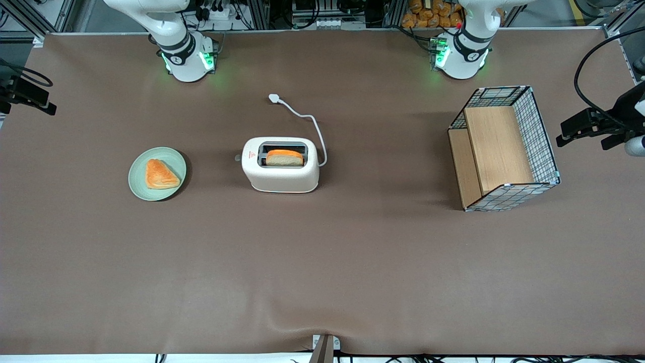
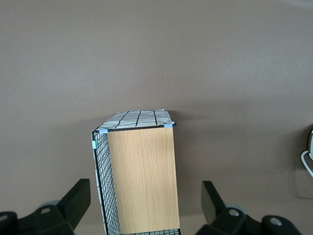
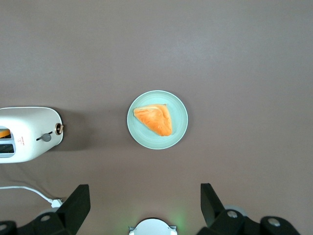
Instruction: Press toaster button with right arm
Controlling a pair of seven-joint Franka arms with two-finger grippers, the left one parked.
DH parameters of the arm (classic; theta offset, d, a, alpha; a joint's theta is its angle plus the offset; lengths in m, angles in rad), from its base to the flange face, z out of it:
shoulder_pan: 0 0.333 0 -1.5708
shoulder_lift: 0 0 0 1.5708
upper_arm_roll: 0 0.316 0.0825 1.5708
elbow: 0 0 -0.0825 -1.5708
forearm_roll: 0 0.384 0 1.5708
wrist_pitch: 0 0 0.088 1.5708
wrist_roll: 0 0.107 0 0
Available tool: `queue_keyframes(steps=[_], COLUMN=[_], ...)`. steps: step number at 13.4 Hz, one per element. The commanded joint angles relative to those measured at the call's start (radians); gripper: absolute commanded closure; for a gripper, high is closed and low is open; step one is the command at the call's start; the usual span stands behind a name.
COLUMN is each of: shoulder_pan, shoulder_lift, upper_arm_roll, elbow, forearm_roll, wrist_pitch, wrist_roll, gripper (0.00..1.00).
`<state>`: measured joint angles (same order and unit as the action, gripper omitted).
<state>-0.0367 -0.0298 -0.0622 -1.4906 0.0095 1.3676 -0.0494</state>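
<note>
The right arm (image 1: 176, 48) is up high over its end of the table (image 1: 322, 262), and the pincer (image 3: 142, 205) hangs well above the surface with its two black fingers (image 3: 73, 203) spread wide and nothing between them. Nothing touched yet, then.

The toaster (image 1: 280, 165) sits mid-table with a slice of bread (image 1: 284, 158) standing in one slot, so it's loaded and waiting for the push. Its narrow end faces the working arm's side, and that's where the button (image 3: 46, 137) pokes out: a small grey tab, seemingly unpressed, with a round knob (image 3: 59, 129) just beside it. On the front view's clock face the tab sits at nine o'clock of the toaster body.

The cord (image 1: 307, 121) trails off at about one o'clock, plug (image 1: 273, 98) lying loose, clear of the button end. The green plate (image 1: 157, 174) with a pastry (image 1: 161, 174) lies at nine o'clock, between arm and toaster; I'd guess the arm must pass over it. The wire basket (image 1: 504, 148) sits at three o'clock, toward the parked arm's end.
</note>
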Motion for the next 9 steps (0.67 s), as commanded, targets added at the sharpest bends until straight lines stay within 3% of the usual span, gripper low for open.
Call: queue_keyframes(steps=[1, 9], shoulder_pan=[-0.005, -0.008], shoulder_lift=[0.008, 0.025], upper_arm_roll=[0.008, 0.008], elbow=[0.019, 0.019], forearm_roll=[-0.022, -0.005], wrist_pitch=[-0.005, -0.024], wrist_roll=[0.009, 0.000], gripper=[0.00, 0.00])
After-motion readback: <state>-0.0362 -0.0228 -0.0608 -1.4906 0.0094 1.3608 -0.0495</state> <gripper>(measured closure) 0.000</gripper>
